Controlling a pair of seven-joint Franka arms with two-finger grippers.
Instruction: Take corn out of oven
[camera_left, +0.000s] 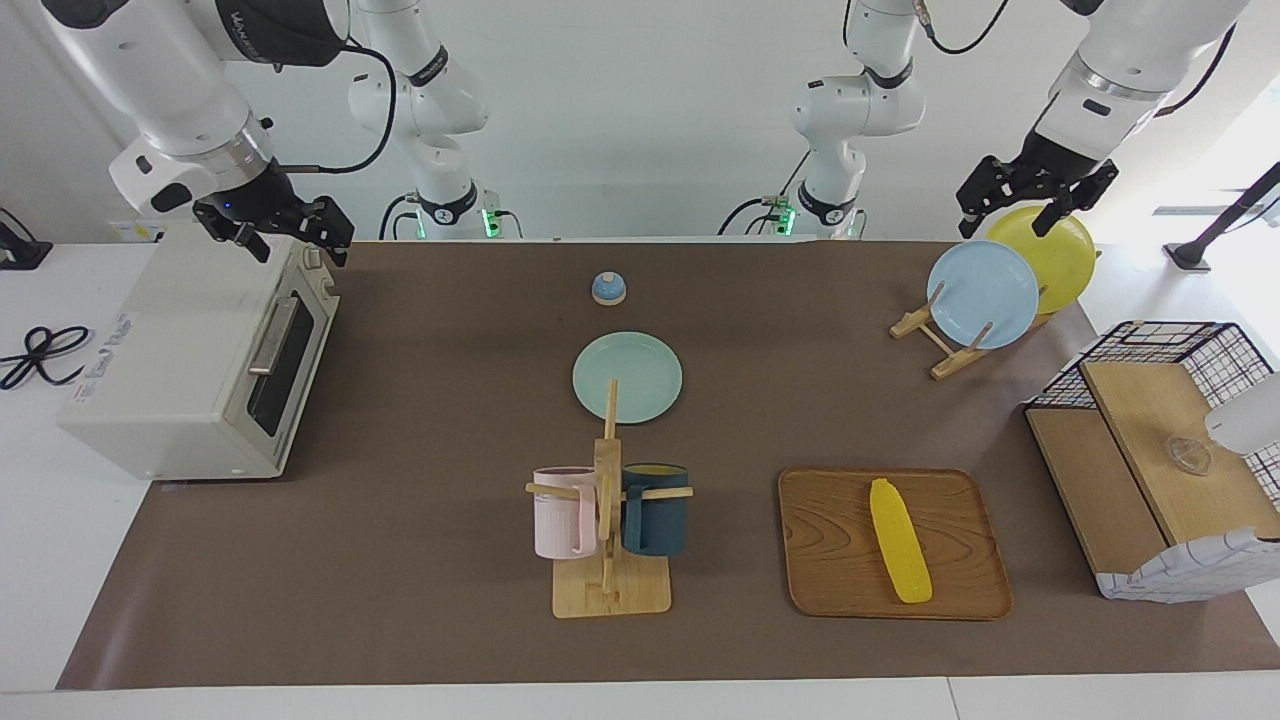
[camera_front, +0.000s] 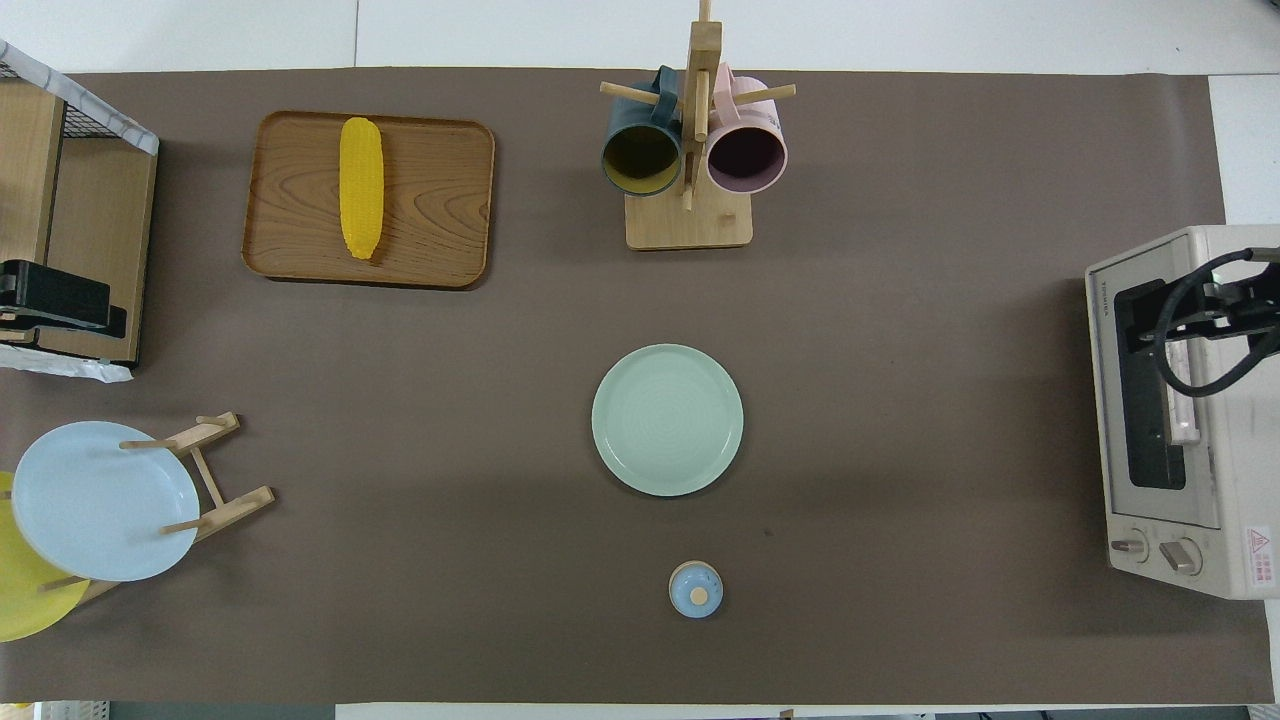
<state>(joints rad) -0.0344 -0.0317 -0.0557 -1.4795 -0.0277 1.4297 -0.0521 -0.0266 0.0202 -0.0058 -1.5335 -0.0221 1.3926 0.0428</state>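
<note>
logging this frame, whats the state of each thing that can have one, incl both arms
oven: door shut
corn: lying flat on the wooden tray, not in the oven
pink mug: hung on the mug rack
dark blue mug: hung on the mug rack
green plate: flat, bare
blue plate: upright in the plate rack
left gripper: over the plate rack
right gripper: over the oven

Colours across a brown table mat (camera_left: 420, 560)

Bright yellow ribbed corn (camera_left: 899, 540) on wood-grained tray (camera_left: 830, 560); off-white oven (camera_left: 190, 370); mint plate (camera_left: 640, 372); pale blue and yellow plates (camera_left: 985, 290); pink mug (camera_left: 562, 512), dark teal mug (camera_left: 655, 510).
</note>
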